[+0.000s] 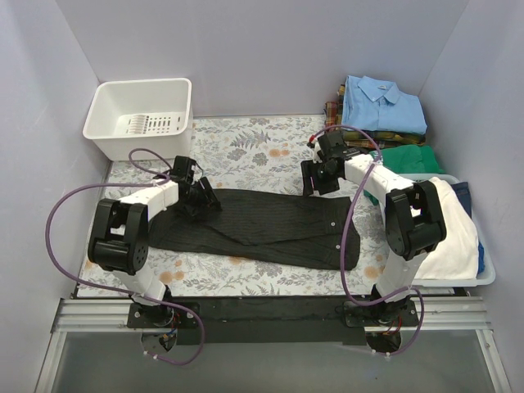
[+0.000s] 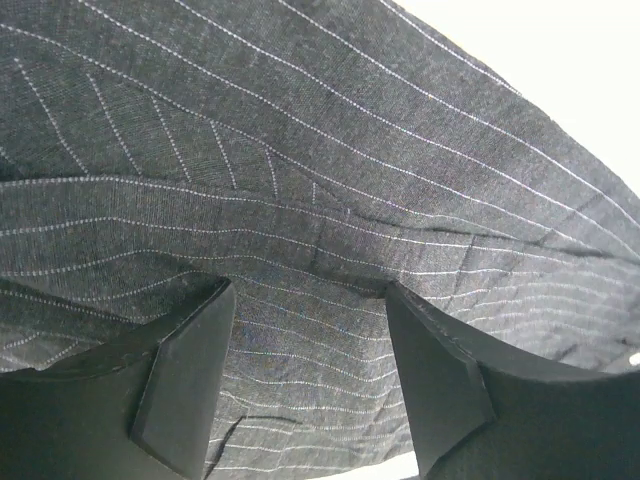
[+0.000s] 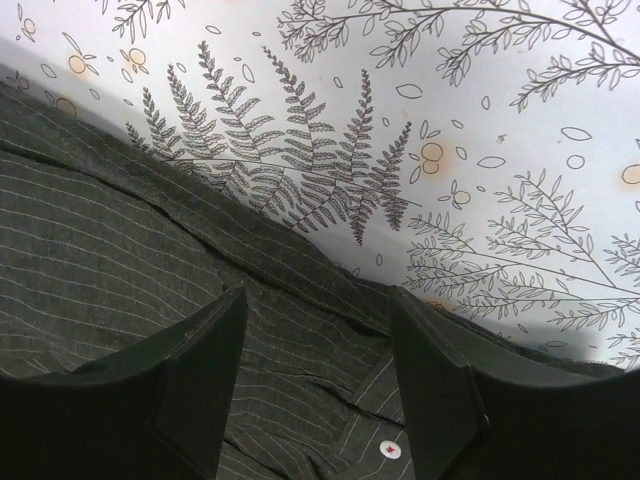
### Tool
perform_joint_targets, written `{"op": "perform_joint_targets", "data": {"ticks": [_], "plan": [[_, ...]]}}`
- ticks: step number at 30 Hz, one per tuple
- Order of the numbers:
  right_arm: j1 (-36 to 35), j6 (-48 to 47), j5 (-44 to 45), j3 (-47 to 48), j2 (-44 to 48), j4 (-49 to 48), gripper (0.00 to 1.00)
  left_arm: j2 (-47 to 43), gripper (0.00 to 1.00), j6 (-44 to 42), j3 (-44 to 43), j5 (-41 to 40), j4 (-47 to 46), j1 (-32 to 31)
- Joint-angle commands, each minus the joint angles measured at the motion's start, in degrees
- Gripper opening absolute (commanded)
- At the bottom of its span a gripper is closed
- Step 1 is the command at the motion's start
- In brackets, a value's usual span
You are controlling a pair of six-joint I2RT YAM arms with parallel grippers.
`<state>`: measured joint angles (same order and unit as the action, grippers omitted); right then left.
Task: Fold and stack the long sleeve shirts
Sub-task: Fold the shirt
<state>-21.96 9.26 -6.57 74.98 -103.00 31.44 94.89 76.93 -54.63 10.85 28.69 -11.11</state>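
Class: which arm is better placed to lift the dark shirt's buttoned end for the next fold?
Right, probably. The right gripper hangs open over that end, a pale button close by; the left gripper sits at the opposite end of the shirt.

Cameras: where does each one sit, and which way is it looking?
Top external: sits high behind the robot, looks down on the table; shows the left arm, the right arm, and the left gripper and right gripper at the black shirt.
Left wrist: sits on the left arm, looks close at the shirt; its fingers show, apart.
Right wrist: sits on the right arm, looks down at the shirt's edge and the ferny table; its fingers show, apart.
Shared: all three see the black shirt.
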Motion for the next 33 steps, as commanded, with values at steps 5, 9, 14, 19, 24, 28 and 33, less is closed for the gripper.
{"op": "perform_joint_targets", "data": {"ticks": [5,9,14,19,24,28,33], "plan": [[-0.1,-0.6,-0.1,1.8,-1.7,-2.3,0.66,7.9,0.61,-4.4,-3.8,-14.8,0.9,-0.8],[0.0,-0.6,-0.4,3.0,-4.7,-2.1,0.66,8.7,0.61,-5.5,-5.7,-13.5,0.0,-0.8],[0.1,0.0,0.7,0.4,-5.6,-1.3,0.65,10.8,0.6,-8.4,-9.8,-10.9,-1.5,-1.7],[0.7,1.0,2.3,-4.3,-3.5,-0.3,0.65,11.8,0.6,-9.0,-10.2,-5.8,-3.2,-3.5],[1.8,2.0,3.7,-12.0,2.3,1.4,0.65,12.8,0.6,-9.3,-11.3,-3.6,-4.2,-6.8],[1.9,2.9,3.9,-15.9,7.2,2.9,0.65,14.4,0.6,-9.0,-12.8,-2.5,-4.5,-10.0],[2.0,3.8,4.5,-18.0,12.9,4.6,0.65,19.2,0.6,-8.5,-16.9,-0.8,-5.4,-13.2]]}}
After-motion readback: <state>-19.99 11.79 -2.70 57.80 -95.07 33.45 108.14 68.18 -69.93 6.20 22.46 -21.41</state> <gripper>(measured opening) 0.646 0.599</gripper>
